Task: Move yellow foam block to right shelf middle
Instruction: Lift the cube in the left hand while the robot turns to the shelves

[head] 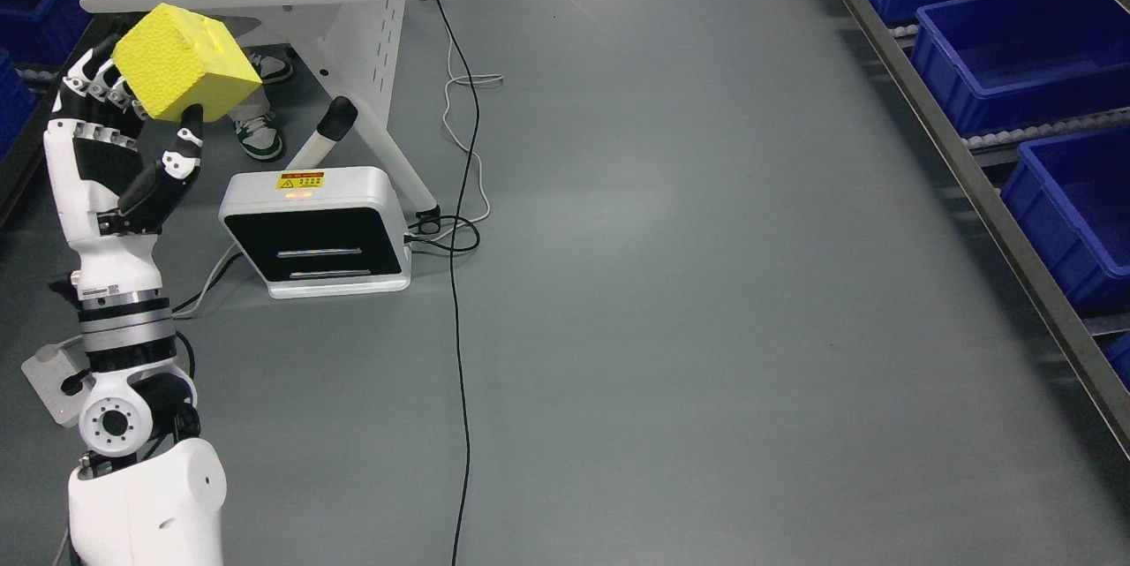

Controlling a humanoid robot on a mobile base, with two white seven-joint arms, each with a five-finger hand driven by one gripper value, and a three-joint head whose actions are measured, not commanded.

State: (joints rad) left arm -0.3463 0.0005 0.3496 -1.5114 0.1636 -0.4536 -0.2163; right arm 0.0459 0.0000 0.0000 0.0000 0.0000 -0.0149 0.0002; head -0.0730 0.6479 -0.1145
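Yellow foam cube block (185, 60) is held aloft at fingertips of white-and-black left hand (119, 138), thumb underneath. Grip looks shallow; block could be dropped during carry. Blue plastic bins (1015, 54) on right shelf rack lie far across.
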